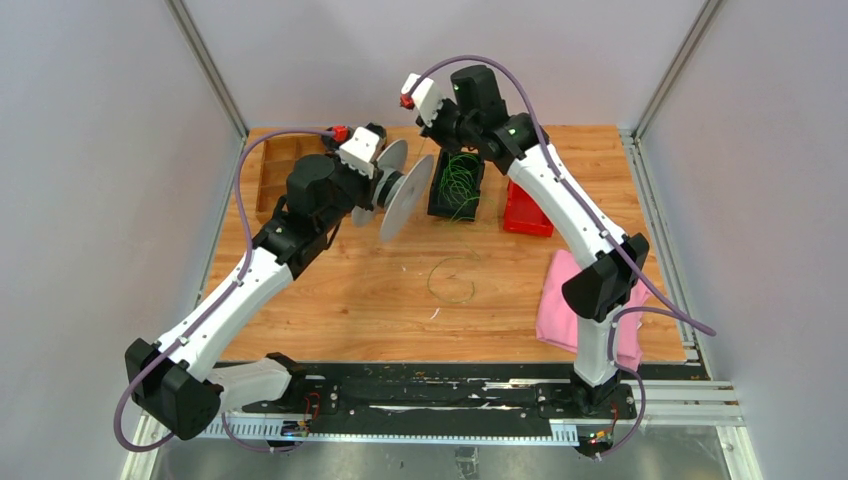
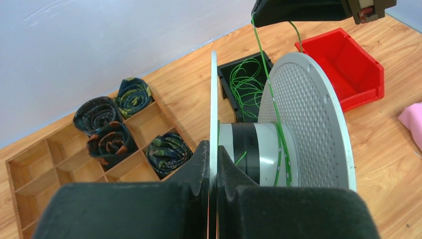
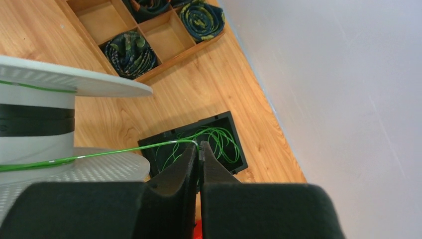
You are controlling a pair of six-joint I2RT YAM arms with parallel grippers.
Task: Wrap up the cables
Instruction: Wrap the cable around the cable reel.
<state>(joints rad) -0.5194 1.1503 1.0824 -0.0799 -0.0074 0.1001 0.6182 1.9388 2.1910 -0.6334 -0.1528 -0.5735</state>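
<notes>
Here, the left pincer (image 2: 213, 149) is clamped on the edge of one thin flange of a grey spool (image 2: 308, 124), holding it in the air above the wooden tabletop (image 1: 350, 300). The right pincer (image 3: 199, 149), just beyond the spool and higher, is closed on a thin green wire (image 3: 124, 151). The wire runs taut from its fingertips to the spool's core, where a few turns lie, and the rest of its loops sit in a black bin (image 3: 219, 117) below that pincer. A loose wire loop (image 1: 431, 282) lies on the tabletop, well apart from both pincers. Several things could go wrong from here. The wire is very thin, so rising tension could pull it out from between the right pincer's fingers and let the wound turns spring loose. The tangled loops might snag and drag the bin. The left pincer's narrow hold on the flange rim may let the spool tilt, sending the wire over the flange.
</notes>
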